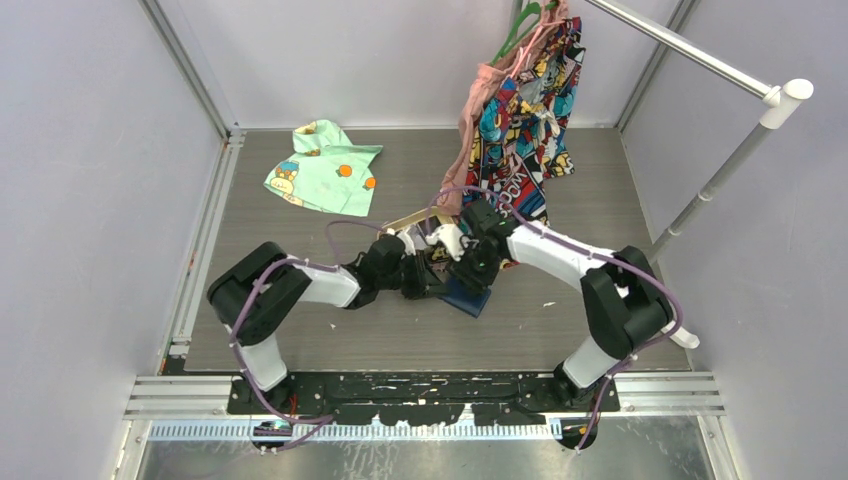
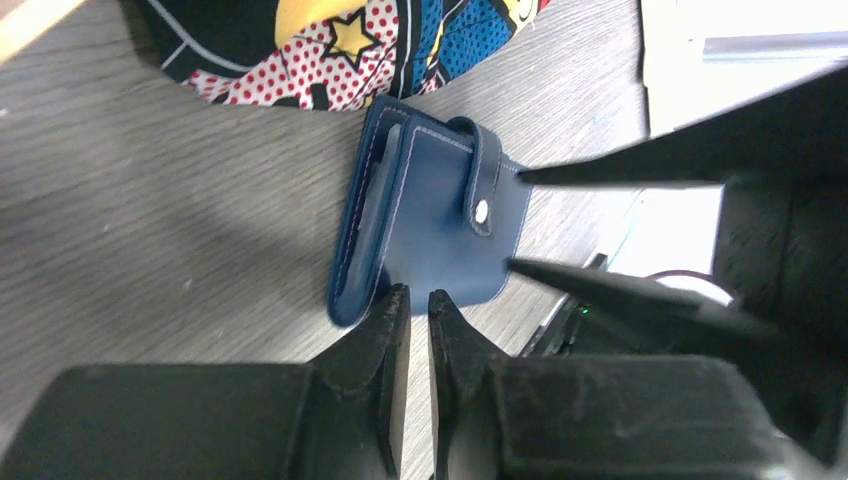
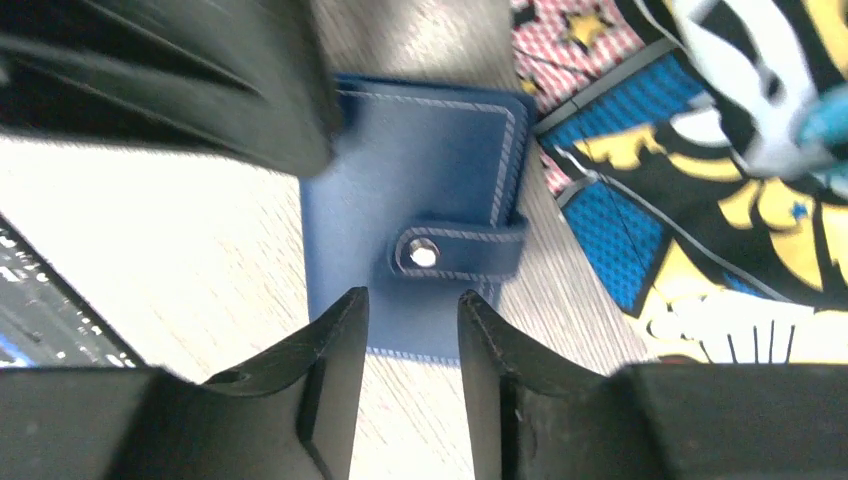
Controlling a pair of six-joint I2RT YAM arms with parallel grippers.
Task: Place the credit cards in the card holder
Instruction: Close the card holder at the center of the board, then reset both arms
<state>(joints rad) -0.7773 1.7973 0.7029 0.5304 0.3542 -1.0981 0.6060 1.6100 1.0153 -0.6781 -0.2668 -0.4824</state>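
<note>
the wallet [image 2: 430, 225] lies folded shut on the table [image 2: 150, 220] between my two arms, its snap tab [image 3: 455, 250] pressed down over the edge. i see no cards anywhere, so i judge they are inside, though i cannot check that. my left gripper [image 2: 418, 305] is nearly closed, with a thin slit between the fingers and nothing in it, and its tips sit just at the wallet's near edge. my right gripper [image 3: 412, 320] is released, jaws apart and empty, close by the tab side. whether it touches the wallet i cannot tell.

i read the step as letting go and clearing off. to do it well i would lift each arm straight up rather than slide sideways, so no fingertip hooks the tab or drags the wallet. moving one arm at a time is wiser, because the right fingers [image 2: 640, 170] reach in close across from the left ones.

a printed garment [image 3: 700, 200] lies just beside the wallet and could snag the right arm as it backs away. a green cloth [image 1: 325, 168] lies well apart and is no trouble.
</note>
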